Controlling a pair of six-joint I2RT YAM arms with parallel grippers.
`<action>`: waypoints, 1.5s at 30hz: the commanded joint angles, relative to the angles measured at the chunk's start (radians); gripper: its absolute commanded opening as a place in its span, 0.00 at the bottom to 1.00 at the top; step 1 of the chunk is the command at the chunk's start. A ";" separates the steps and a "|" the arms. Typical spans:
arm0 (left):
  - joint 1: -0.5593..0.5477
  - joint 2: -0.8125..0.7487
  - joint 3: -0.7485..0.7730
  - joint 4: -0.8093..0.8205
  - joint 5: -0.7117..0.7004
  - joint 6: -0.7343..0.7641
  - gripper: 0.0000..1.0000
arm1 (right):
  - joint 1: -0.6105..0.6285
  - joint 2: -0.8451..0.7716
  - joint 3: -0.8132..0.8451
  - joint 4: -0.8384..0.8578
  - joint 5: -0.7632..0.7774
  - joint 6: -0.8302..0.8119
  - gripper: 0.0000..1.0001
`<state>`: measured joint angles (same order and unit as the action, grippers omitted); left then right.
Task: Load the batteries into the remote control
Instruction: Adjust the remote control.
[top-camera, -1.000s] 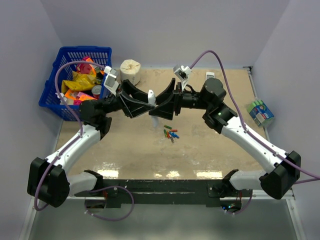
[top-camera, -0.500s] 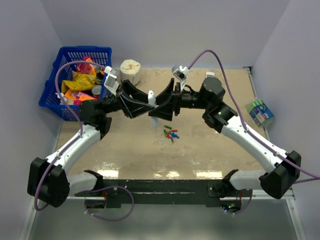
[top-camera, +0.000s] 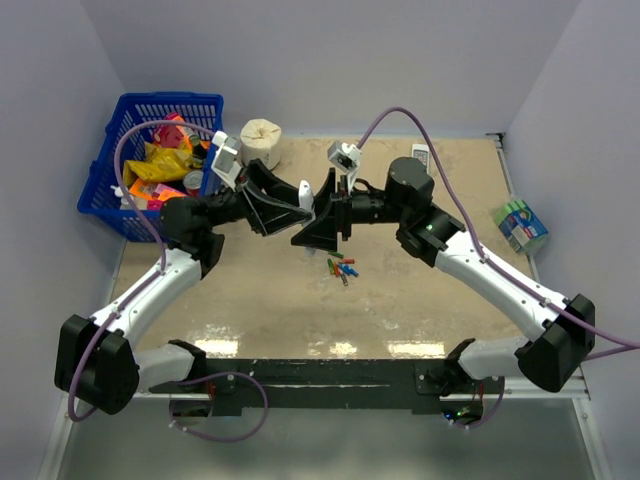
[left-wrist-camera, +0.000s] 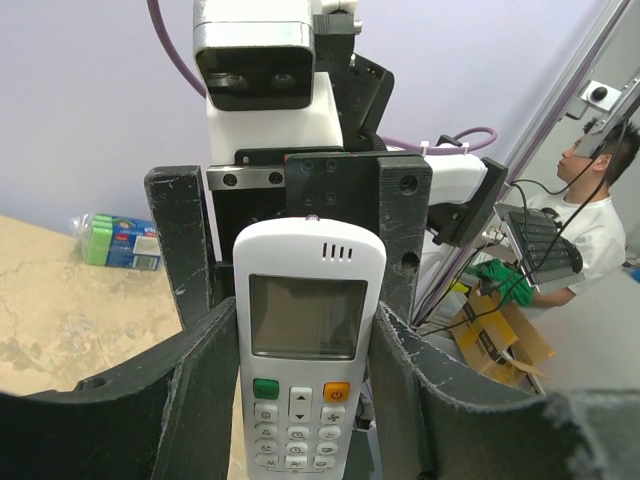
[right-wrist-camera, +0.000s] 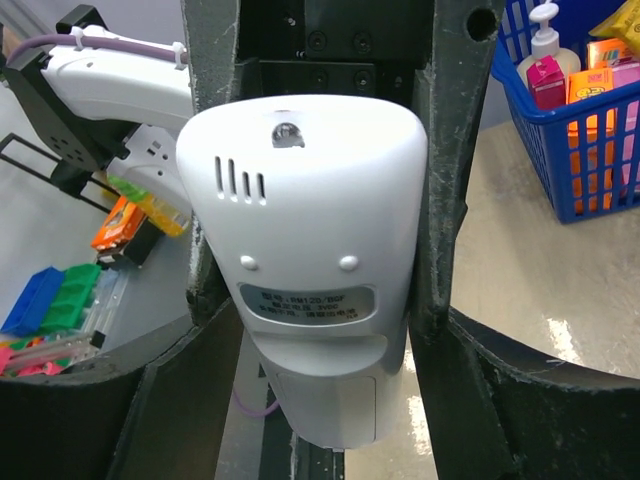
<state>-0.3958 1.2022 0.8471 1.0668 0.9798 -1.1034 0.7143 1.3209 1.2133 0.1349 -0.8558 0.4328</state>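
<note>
While the left tool (top-camera: 296, 206) clamps the remote control (left-wrist-camera: 308, 330) in mid-air above the batteries (top-camera: 342, 268) on the tabletop (top-camera: 430, 295), and I cannot tell whether the right tool (right-wrist-camera: 322, 335) flanking its back has closed, I fear an early left release would drop it and scatter them.

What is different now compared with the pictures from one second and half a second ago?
The right hand moved left and now flanks the remote control; whether it grips is unclear. The left hand holds the remote control as before; the batteries lie unmoved on the table.
</note>
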 joint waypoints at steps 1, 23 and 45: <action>-0.005 -0.004 0.046 -0.017 -0.001 0.040 0.01 | 0.002 -0.012 0.055 0.019 0.006 0.003 0.70; -0.005 -0.142 0.141 -0.551 -0.182 0.485 0.71 | 0.002 -0.034 0.019 -0.033 0.243 0.058 0.17; -0.150 -0.403 -0.140 -0.786 -0.703 0.738 0.88 | -0.001 -0.038 -0.052 -0.116 0.837 0.547 0.00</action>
<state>-0.4656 0.8036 0.7727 0.2546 0.3878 -0.4068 0.7132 1.3151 1.1423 0.0494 -0.2085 0.8474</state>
